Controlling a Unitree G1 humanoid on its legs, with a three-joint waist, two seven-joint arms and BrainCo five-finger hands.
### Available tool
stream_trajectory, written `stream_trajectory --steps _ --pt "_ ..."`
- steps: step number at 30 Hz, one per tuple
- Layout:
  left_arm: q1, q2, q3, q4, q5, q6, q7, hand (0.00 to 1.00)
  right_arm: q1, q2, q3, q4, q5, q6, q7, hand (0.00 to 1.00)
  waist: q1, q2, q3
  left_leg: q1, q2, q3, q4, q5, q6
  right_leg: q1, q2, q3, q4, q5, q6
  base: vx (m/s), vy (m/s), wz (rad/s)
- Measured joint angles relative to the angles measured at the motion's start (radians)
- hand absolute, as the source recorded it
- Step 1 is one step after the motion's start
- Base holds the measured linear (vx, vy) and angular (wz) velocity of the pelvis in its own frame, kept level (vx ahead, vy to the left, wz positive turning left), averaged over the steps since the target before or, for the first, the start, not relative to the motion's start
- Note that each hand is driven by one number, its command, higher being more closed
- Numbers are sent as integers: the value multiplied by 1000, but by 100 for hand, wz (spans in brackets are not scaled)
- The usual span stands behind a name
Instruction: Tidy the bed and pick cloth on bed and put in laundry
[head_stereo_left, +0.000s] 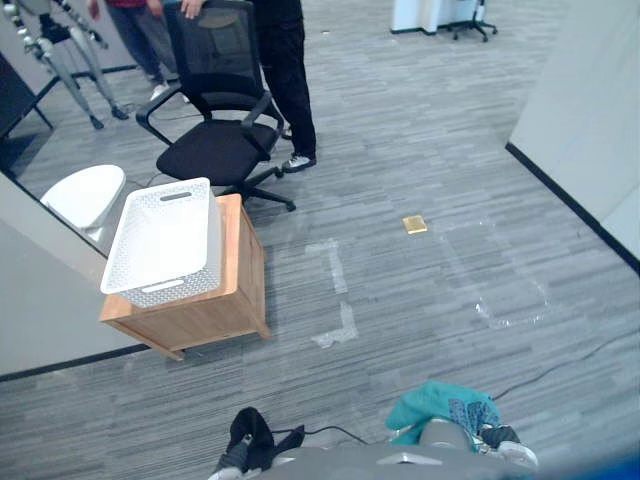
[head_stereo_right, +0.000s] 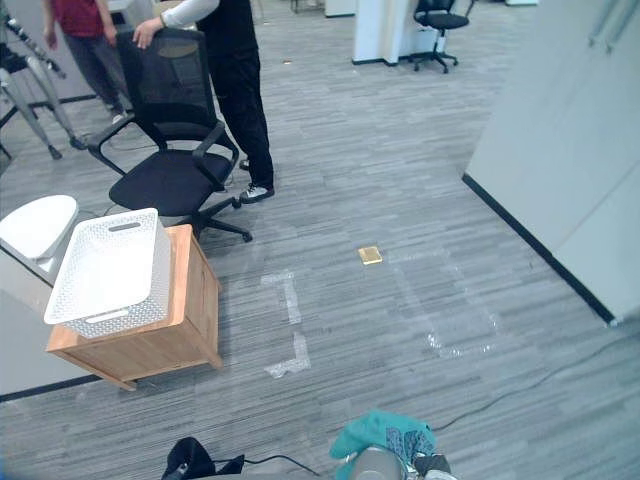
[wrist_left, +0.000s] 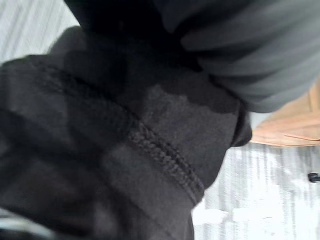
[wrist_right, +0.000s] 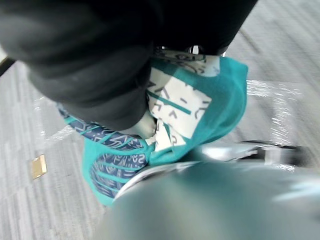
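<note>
Halfway, I'd say: the right hand (head_stereo_left: 500, 441) clutches the teal cloth (head_stereo_left: 438, 405); the dark cloth (head_stereo_left: 250, 432) covers the left hand (head_stereo_left: 228, 466), so I can't tell its grip. Neither is yet in the white basket (head_stereo_left: 185, 288) on the cabinet (head_stereo_left: 215, 312).

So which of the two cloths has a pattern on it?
The teal cloth at the right hand: it has blue and white printed patches. The black cloth at the left hand is plain.
</note>
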Motion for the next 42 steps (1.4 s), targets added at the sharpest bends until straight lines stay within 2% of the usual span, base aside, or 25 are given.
stream_trajectory --steps 1,2,4,6,8,9,11,14,15,17,19,22,24,25,26,28,30,32,35,36,37,38,39,40,42 --pt "-10 -5 1 -20 0 -2 0 100 7 8 0 -5 0 -1 -2 100 -1 -5 3 10 26 -19 -4 -27 -13 -14 22 40 -172 26 -1 376 -388 77" --pt "-14 -15 19 -30 0 -3 3 100 10 11 3 -4 1 2 -2 100 -2 -9 12 29 55 -39 -7 -55 -35 -18 39 52 -232 109 -3 424 -372 63" --pt "-16 -48 80 -35 0 -8 17 100 11 -5 5 -11 1 5 -4 100 19 28 19 31 95 -14 11 -42 -72 0 68 15 -197 84 -25 402 -268 30" --pt "-35 -75 100 -38 0 -19 23 100 13 -16 37 -25 1 11 0 100 2 25 53 55 117 -17 41 -21 -69 -86 67 28 11 17 -18 82 -279 48" --pt "-6 -71 138 -41 -1 -27 22 100 44 -6 78 -31 1 16 5 100 0 6 25 56 118 -41 60 -26 -73 -71 54 28 -71 2 -65 91 -295 54" --pt "2 -84 162 -35 -1 -27 22 100 50 -15 77 -29 1 19 8 100 -3 29 8 46 150 -59 106 -29 -79 -44 76 -13 -91 -27 -65 329 -338 43" --pt "8 -106 206 -48 -2 -29 21 100 55 -25 79 -22 1 21 9 100 2 43 1 -39 192 -64 307 -21 -82 12 103 -46 -121 -44 -85 319 -285 36" --pt "47 -122 237 -74 -15 -20 21 100 74 -37 120 -33 -1 21 8 100 8 53 0 -252 266 -71 793 172 -129 166 158 -89 -228 -65 -119 275 -246 22" --pt "67 -122 238 -76 -20 -18 22 100 77 -37 135 -40 -2 21 8 100 18 50 0 -299 296 -19 908 167 -126 231 171 -87 -276 -71 -131 228 -143 -8" --pt "85 -122 235 -78 -21 -15 24 100 80 -39 154 -42 -2 21 7 100 30 41 0 -361 310 70 949 138 -124 319 173 -84 -360 -70 -129 266 -91 -12" --pt "85 -122 233 -77 -25 -15 30 100 77 -39 153 -41 -2 22 8 100 43 36 4 -410 302 162 850 78 -125 371 159 -86 -419 -52 -111 323 -11 -8" --pt "84 -116 210 -77 -45 -16 36 100 73 -39 155 -42 -2 22 9 100 51 30 8 -418 222 286 469 55 -127 448 107 -112 -487 -45 -111 186 95 7" --pt "83 -108 181 -77 -45 -17 36 100 72 -41 154 -38 -4 22 9 100 50 28 9 -416 159 341 208 142 -104 498 77 -139 -516 -62 -80 12 184 39" --pt "83 -101 168 -74 -47 -18 36 100 69 -42 154 -33 -6 22 9 100 55 29 10 -417 135 383 87 224 -76 535 64 -149 -527 -78 -53 178 210 22" --pt "84 -101 163 -72 -47 -18 36 100 65 -42 157 -22 -10 22 9 100 64 25 10 -402 126 410 68 302 -20 561 50 -151 -536 -85 -42 321 281 27" --pt "83 -71 122 -70 -46 -19 36 100 41 -31 159 7 -12 22 8 100 59 2 -2 -392 59 405 53 276 42 574 13 -141 -538 -43 -22 474 294 43" --pt "74 -52 96 -70 -45 -20 35 100 18 -28 154 18 -13 21 12 100 62 -15 -5 -383 19 382 61 254 69 580 -7 -103 -523 48 -1 446 304 54" --pt "76 -31 78 -69 -46 -19 34 100 16 -21 148 19 -15 21 15 100 65 -26 -10 -356 -5 372 48 240 86 568 -16 -71 -450 88 16 385 230 59" --pt "76 -13 37 -46 -40 -17 33 100 20 -22 113 23 -20 17 20 100 56 -27 -15 -243 -35 281 -6 181 73 467 -18 -5 -83 180 72 405 150 78" --pt "69 4 24 -23 -37 -12 25 100 16 -17 114 23 -20 16 20 100 55 -29 -13 -205 -47 254 -16 165 69 378 -29 28 136 180 84 165 72 64" --pt "69 9 5 -13 -37 -4 21 100 15 -19 113 16 -19 11 20 100 46 -31 -13 -161 -48 226 -19 149 64 304 -51 1 281 132 74 62 57 62" --pt "70 14 -6 -8 -36 -1 21 100 16 -22 113 16 -19 8 20 100 43 -25 -9 -132 -47 213 -26 146 59 277 -65 -22 322 103 65 -95 13 77" --pt "75 18 -24 -4 -34 1 21 100 17 -22 112 16 -17 2 18 100 23 -23 -10 -69 -36 174 -47 136 42 218 -86 -70 327 17 29 -112 0 58" --pt "74 19 -25 -4 -34 1 21 100 16 -22 111 15 -17 1 17 100 21 -23 -10 -61 -34 167 -50 135 40 208 -85 -70 318 7 27 -190 -5 77" --pt "55 19 -25 5 -35 -1 21 100 13 -19 109 15 -7 -4 17 100 0 -20 -9 -28 -2 99 -55 114 17 150 -43 -48 121 -51 20 -236 -35 81"
